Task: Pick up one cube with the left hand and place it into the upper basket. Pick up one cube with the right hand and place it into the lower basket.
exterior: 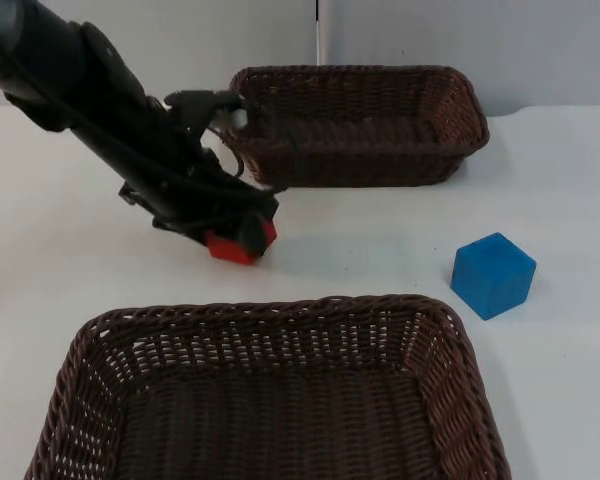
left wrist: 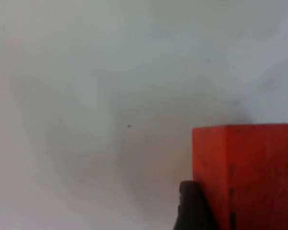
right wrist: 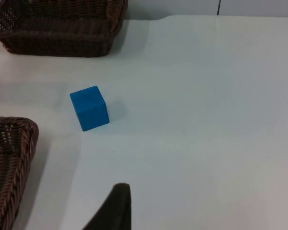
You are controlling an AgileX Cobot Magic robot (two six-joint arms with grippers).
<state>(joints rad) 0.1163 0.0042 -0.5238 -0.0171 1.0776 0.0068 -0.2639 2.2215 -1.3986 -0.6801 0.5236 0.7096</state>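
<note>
Left claw (exterior: 242, 240): mine, at centre-left of the top view, low over the tabletop (exterior: 380, 250). It sits around the red cube (exterior: 238, 243). In the left wrist view one black fingertip (left wrist: 194, 208) stands against the cube's face; I cannot tell whether I am clenched on it or merely flanking it.

Red cube: on the tabletop between the two baskets, just short of the upper basket's near-left corner. I judge it light and rigid, with smooth flat faces that could slide under a weak squeeze. Best hold: two opposite flat faces, square on, not across an edge.

Lower basket (exterior: 100, 340): wicker, across the bottom of the top view, nothing in the part I see.

Upper basket (exterior: 460, 95): wicker, upper centre of the top view, against the grey wall. No cube in it. Its woven rim is stiff enough to catch a cube carried too low.

Blue cube (exterior: 493, 275): centre-right of the top view, on the tabletop, apart from both baskets, turned corner-on to me. Likely the same light, hard, slick block; my fingers should line up with its rotated faces.

Right claw (right wrist: 116, 211): waits, above the tabletop, well apart from the blue cube (right wrist: 89, 108). It is empty; I cannot tell whether it is open or closed.
</note>
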